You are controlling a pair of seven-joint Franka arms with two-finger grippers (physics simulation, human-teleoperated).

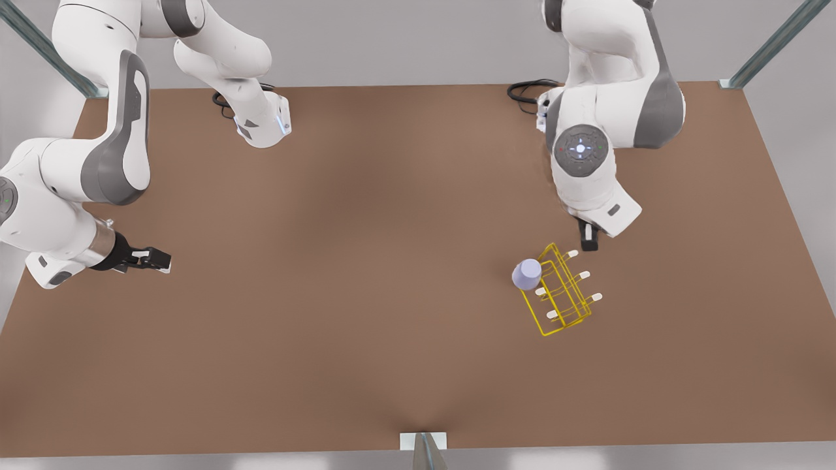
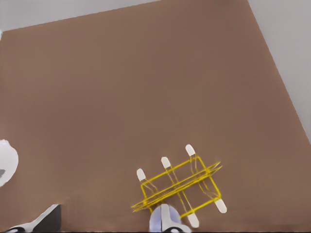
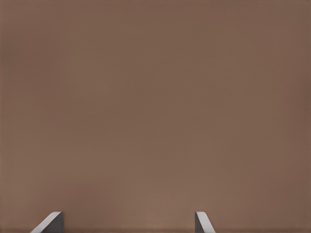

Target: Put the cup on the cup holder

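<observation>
**Cup at the rack's end; left tool clear of it and empty**

Cup (image 1: 528, 274): lavender-blue tumbler, sitting against the end of the yellow wire cup holder (image 1: 562, 294) nearest the front view's left, touching the frame. In the left wrist view one of the left tool's fingertips overlaps the cup (image 2: 163, 221). I cannot tell whether the cup is truly hung or only leaning on the wire. The cup holder (image 2: 180, 187) stands on the brown worktop (image 1: 366, 261), towards the front view's right.

Left tool (image 1: 589, 243): just beyond the far side of the rack, near it but apart from the cup. It carries nothing. One fingertip (image 2: 48, 218) sits far out to the side in its wrist view, so I read the jaws as wide.

Right tool (image 1: 157, 260): well away at the front view's left, over bare worktop, waiting. Its fingertips (image 3: 51, 221) are spread wide with nothing between them.

Step, as judged: placement looks done or nearly done, at the release and check stage. The next move calls for lifting the left tool clear without brushing the wire frame or the cup. If the cup is only leaning, it needs a re-grasp by its wall and a seat over a prong.
</observation>
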